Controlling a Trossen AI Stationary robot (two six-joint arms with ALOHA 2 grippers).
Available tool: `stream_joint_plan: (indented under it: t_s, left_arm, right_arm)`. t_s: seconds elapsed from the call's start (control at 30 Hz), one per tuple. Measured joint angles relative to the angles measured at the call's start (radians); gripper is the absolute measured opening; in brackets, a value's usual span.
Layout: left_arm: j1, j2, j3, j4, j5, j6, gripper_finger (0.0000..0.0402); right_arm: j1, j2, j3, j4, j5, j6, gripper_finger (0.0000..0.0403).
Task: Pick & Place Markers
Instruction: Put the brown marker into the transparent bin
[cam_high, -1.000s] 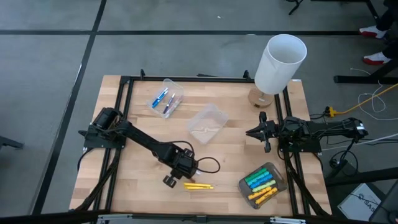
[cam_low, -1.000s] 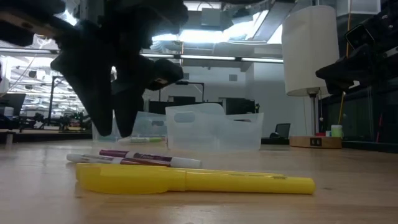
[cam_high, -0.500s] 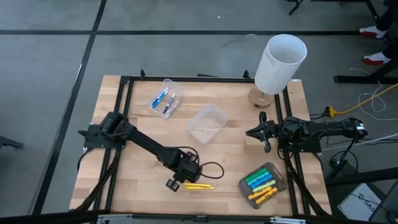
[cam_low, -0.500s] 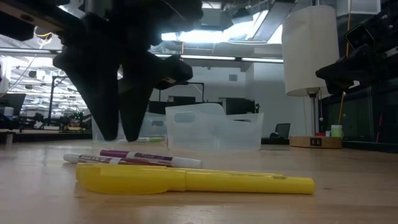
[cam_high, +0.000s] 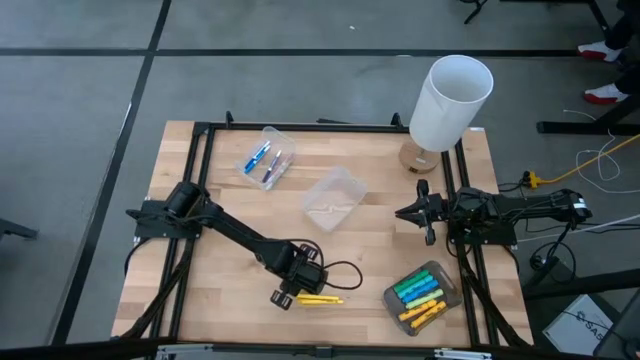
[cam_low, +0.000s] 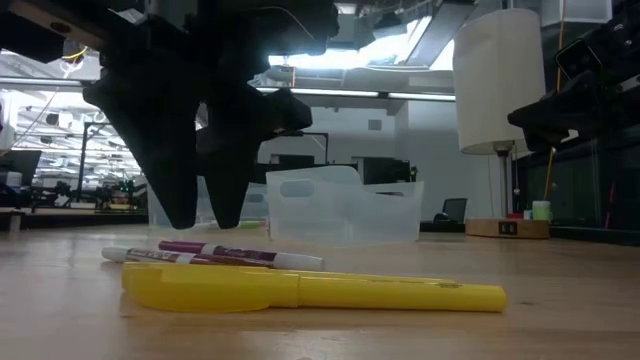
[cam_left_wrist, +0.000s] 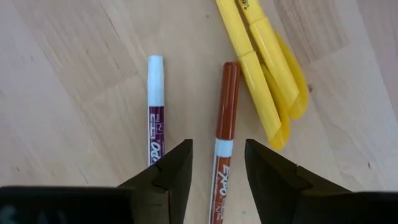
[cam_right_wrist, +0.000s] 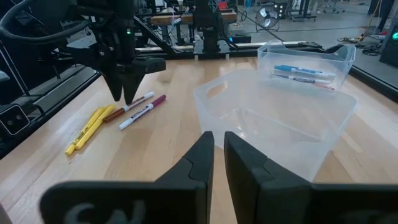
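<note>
Near the table's front edge lie two white markers, one with a white end (cam_left_wrist: 153, 106) and one with a maroon cap (cam_left_wrist: 227, 106), beside yellow markers (cam_left_wrist: 267, 68) (cam_high: 320, 299). My left gripper (cam_high: 284, 297) (cam_left_wrist: 217, 165) points down above them, open. Its fingers stand on either side of the maroon-capped marker, clear of it. In the low view the fingertips (cam_low: 206, 220) hang above the markers (cam_low: 240, 253). My right gripper (cam_high: 403, 213) (cam_right_wrist: 218, 142) waits at the right side, shut and holding nothing.
A dark grey tub (cam_high: 420, 295) at the front right holds green, blue and yellow markers. A tub (cam_high: 268, 158) at the far left holds blue-capped markers. A clear tub (cam_high: 333, 197) stands mid-table. A white lamp (cam_high: 450, 95) stands at the far right corner.
My left gripper has moved a little toward the table's near edge and right, over the two white markers, and its fingers have opened somewhat. The markers have not moved.
</note>
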Motion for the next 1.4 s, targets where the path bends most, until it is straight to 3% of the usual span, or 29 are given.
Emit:
stream_joint_plan:
  t_s: [0.2, 1.4]
  left_arm:
    - [-0.002, 0.009, 0.002, -0.001, 0.001, 0.001, 0.0154]
    - [-0.02, 0.083, 0.038, 0.001, -0.026, 0.035, 0.0152]
  right_arm:
    - [0.0, 0.0, 0.0, 0.0, 0.0, 0.0, 0.004]
    - [0.0, 0.0, 0.0, 0.0, 0.0, 0.0, 0.004]
